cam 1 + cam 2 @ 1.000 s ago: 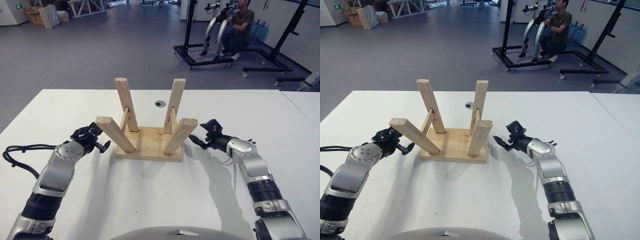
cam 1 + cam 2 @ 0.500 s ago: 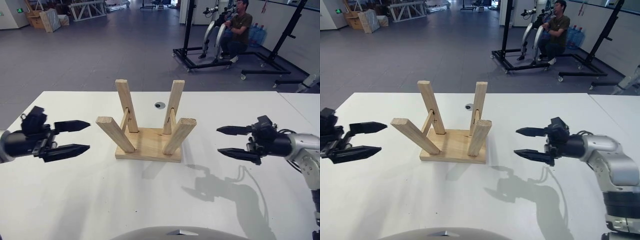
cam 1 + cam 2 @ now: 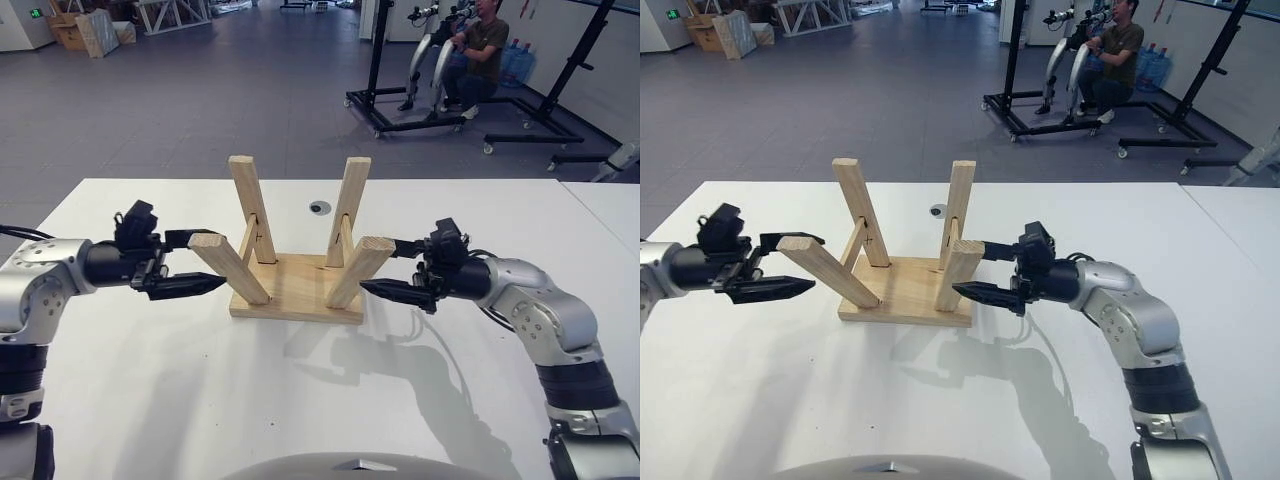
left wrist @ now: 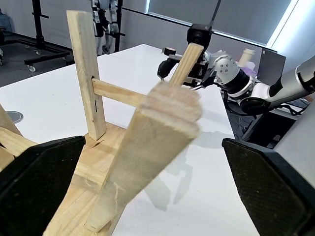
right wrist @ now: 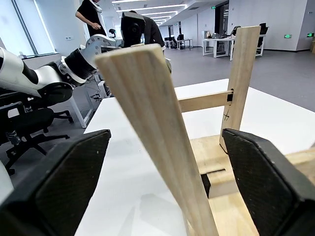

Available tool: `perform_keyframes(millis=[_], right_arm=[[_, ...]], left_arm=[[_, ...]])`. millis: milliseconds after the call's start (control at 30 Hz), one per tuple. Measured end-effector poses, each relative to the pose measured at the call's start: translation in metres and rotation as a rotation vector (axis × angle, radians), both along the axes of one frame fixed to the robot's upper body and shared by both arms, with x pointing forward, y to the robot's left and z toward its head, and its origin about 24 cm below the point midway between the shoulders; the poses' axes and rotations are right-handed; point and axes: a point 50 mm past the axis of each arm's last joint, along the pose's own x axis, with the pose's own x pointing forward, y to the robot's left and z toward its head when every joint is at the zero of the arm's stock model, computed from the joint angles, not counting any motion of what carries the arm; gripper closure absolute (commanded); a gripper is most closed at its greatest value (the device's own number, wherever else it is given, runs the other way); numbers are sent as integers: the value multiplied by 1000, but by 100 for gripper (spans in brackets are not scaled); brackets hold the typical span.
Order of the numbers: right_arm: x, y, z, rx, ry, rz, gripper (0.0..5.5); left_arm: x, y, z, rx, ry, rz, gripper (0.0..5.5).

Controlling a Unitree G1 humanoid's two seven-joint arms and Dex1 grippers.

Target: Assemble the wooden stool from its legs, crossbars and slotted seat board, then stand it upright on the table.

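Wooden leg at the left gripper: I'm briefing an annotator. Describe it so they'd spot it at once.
On the white table stands an upside-down wooden stool. It is the near leg on the robot's left, splaying outward, its top between the fingers of the open left gripper.

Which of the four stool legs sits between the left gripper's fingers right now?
The front leg on the robot's left, leaning outward; its top end lies between the fingers of the open left gripper.

Silver arms [image 3: 532,306], black-banded; left hand [image 3: 211,260], right hand [image 3: 377,265] black (fingers [image 3: 188,286] pointed).
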Motion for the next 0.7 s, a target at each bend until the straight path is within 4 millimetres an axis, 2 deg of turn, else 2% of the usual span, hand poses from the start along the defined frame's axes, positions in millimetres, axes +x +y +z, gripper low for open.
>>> perform_keyframes(millis=[33,167,433,700], right_arm=[[2,2,2,4,-7,-3,172],[11,8,5,26,-14,-37,255],[11,13,2,23,-6,-14,386],[14,11,3,1,-22,-6,407]], left_arm=[[1,-2,-2,0,-2,-1,37],[4,-8,-9,-8,-4,15,107],[5,-10,-8,-40,-4,35,218],[4,-11,-1,-81,-10,36,348]])
